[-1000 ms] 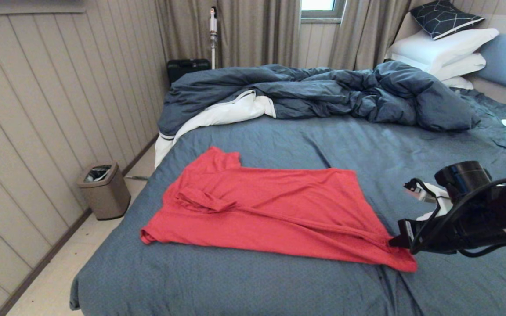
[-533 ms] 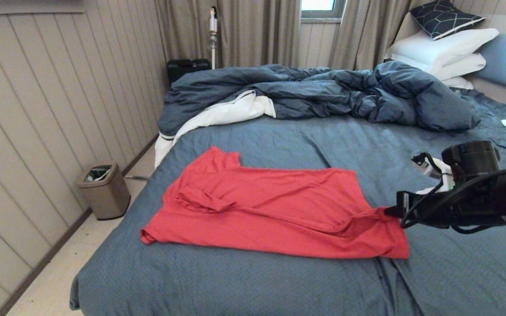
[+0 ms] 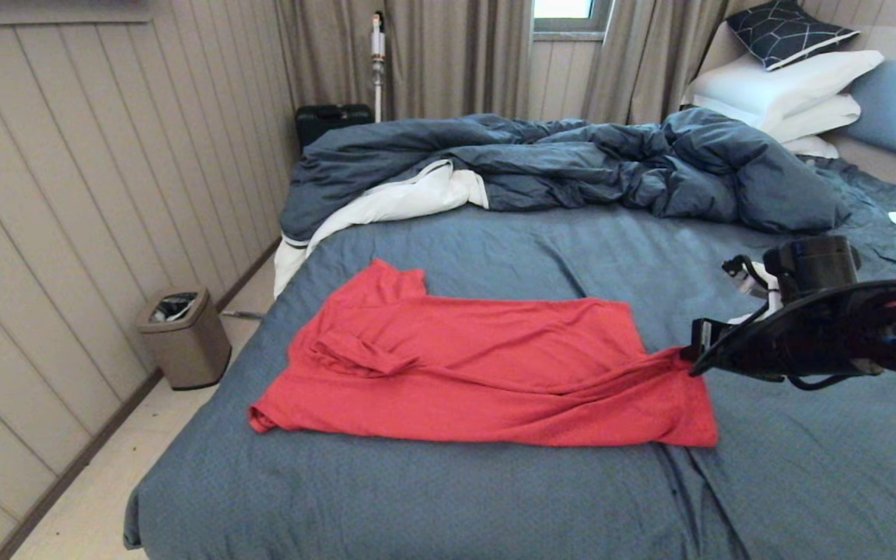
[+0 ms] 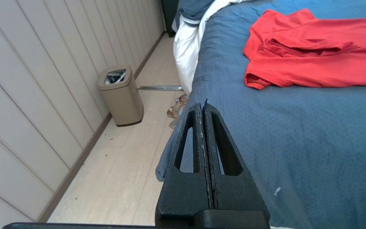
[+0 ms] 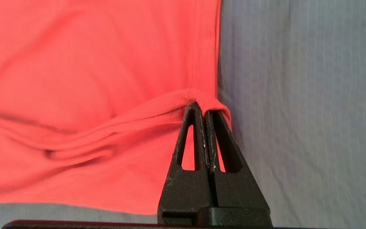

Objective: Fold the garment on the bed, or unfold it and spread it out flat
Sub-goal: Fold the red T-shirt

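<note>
The red garment point(image 3: 463, 365) lies across the near half of the bed point(image 3: 495, 498), partly folded, with no print showing. My right gripper point(image 3: 687, 359) is at the shirt's right edge, shut on a pinch of the red fabric point(image 5: 199, 98) and holding that edge a little above the sheet. A ridge of cloth runs from the pinch back into the shirt. My left gripper point(image 4: 202, 105) hangs shut and empty beside the bed's near left corner, well short of the garment point(image 4: 313, 51); it does not appear in the head view.
A rumpled dark blue duvet point(image 3: 572, 163) with white lining fills the far half of the bed. White pillows point(image 3: 782, 93) are stacked at the far right. A tan waste bin point(image 3: 183, 338) stands on the floor by the panelled wall on the left.
My right gripper has moved away from me and slightly up, dragging the shirt's near right corner with it. The hem has bunched, and a ridge has formed toward the pinch.
</note>
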Motion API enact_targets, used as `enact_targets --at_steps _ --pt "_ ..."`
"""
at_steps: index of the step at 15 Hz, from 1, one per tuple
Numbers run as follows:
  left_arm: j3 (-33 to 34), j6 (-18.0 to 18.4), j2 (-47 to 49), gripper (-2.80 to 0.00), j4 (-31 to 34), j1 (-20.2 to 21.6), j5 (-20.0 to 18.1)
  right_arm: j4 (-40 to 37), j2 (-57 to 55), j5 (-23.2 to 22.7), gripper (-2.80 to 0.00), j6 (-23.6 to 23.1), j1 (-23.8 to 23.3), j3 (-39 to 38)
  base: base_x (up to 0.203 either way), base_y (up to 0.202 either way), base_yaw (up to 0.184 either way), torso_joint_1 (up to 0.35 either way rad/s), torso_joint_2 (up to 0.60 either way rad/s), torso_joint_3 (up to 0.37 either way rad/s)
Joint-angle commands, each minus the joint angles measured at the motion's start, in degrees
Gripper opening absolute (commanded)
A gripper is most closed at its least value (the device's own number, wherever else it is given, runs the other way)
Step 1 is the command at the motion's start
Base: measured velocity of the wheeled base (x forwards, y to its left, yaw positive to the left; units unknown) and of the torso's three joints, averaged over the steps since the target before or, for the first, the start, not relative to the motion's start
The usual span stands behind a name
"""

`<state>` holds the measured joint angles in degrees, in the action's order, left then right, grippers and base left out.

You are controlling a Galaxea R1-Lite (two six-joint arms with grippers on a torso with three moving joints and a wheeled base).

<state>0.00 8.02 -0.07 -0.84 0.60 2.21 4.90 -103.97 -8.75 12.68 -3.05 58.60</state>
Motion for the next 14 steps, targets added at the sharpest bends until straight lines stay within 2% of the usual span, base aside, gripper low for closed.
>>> enact_targets --at_steps 1,9,10,14 --pt "0.0 0.06 0.07 -2.8 -0.13 0.02 0.08 0.03 -1.85 -0.04 -2.8 0.14 0.09 1.85 0.0 0.0 0.0 0.0 0.0 0.0" --pt "0.0 0.06 0.07 -2.8 -0.13 0.02 0.08 -0.15 -7.38 0.62 -2.8 -0.11 1.37 4.59 0.0 0.0 0.0 0.0 0.0 0.0" --pt "0.0 0.06 0.07 -2.8 -0.13 0.02 0.08 -0.15 -7.56 0.74 0.0 -0.2 1.27 4.47 0.0 0.0 0.0 0.0 0.0 0.0" --pt "0.0 0.06 0.07 -2.8 -0.13 0.02 0.08 -0.15 -5.81 0.67 0.0 -0.46 0.78 3.46 0.0 0.0 0.0 0.0 0.0 0.0"
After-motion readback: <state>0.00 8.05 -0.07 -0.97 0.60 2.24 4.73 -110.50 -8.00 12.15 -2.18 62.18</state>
